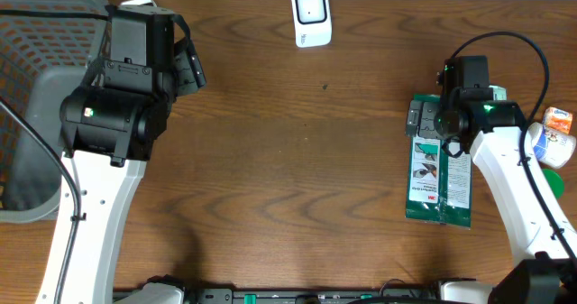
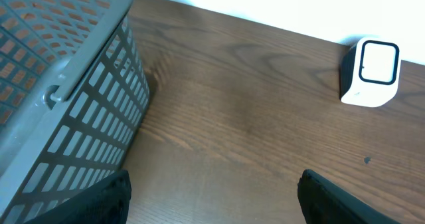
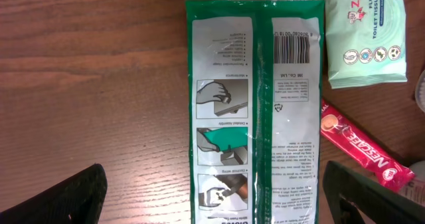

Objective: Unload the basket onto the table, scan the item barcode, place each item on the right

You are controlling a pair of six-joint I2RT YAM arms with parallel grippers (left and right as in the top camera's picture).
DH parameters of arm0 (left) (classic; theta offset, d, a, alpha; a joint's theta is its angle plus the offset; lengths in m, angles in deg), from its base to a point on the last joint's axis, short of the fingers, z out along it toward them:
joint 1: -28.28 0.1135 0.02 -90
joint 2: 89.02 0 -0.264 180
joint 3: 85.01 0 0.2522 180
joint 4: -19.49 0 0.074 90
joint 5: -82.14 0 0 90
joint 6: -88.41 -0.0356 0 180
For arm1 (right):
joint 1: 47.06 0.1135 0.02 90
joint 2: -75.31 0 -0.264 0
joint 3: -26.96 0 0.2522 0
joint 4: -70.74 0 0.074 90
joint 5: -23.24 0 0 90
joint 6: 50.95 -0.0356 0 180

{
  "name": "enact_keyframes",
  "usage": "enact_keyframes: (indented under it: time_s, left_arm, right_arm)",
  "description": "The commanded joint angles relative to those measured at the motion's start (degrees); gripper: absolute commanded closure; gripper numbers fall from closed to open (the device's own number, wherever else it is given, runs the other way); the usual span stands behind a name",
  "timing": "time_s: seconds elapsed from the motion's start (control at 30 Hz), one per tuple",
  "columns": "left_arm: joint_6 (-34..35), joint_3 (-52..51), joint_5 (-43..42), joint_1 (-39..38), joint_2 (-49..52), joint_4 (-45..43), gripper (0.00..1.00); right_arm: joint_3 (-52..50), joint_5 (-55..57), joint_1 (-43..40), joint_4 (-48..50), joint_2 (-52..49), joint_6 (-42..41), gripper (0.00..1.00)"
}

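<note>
Through the right wrist camera I am looking straight down on the green packet [image 3: 255, 111], which lies flat near the right edge of the tabletop [image 1: 297, 178] with its printed back facing up. Its barcode [image 3: 292, 48] is exposed on the white panel close to one end of the packet, on the side nearest a pale flushable-wipes pack [image 3: 365, 34]. A red Nescafe stick [image 3: 362, 147] lies just beside the packet's long edge. The right gripper [image 3: 216, 201] hangs over the packet with its fingers spread wide to either side, clear of the packet and gripping nothing. The white scanner [image 1: 311, 15] stands at the middle of the tabletop's far edge, well apart from the packet. On my left side, the left gripper [image 2: 219, 207] is spread too, with only bare wood between its dark fingertips [image 2: 99, 197]. It sits next to the grey mesh basket [image 2: 60, 84] at the far left corner, and that wrist camera catches the scanner off at the upper right.
</note>
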Motion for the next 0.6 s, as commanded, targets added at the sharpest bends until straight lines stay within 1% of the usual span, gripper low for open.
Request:
enact_keyframes:
  time_s: [0.0,0.17,0.33,0.57]
  left_arm:
    - [-0.9,0.3,0.3,0.2,-0.1,0.2,0.2]
    - [-0.9,0.3,0.3,0.2,-0.1,0.2,0.2]
    - [-0.9,0.3,0.3,0.2,-0.1,0.2,0.2]
    - [-0.9,0.3,0.3,0.2,-0.1,0.2,0.2]
  right_arm:
    - [0.5,1.0,0.4,-0.2,5.9,0.6,0.01]
    - [0.5,0.5,0.4,1.2,18.2,0.6,0.01]
    - [0.5,0.6,0.4,4.2,33.7,0.6,0.01]
    - [0.5,0.5,1.3,1.6,52.8,0.6,0.01]
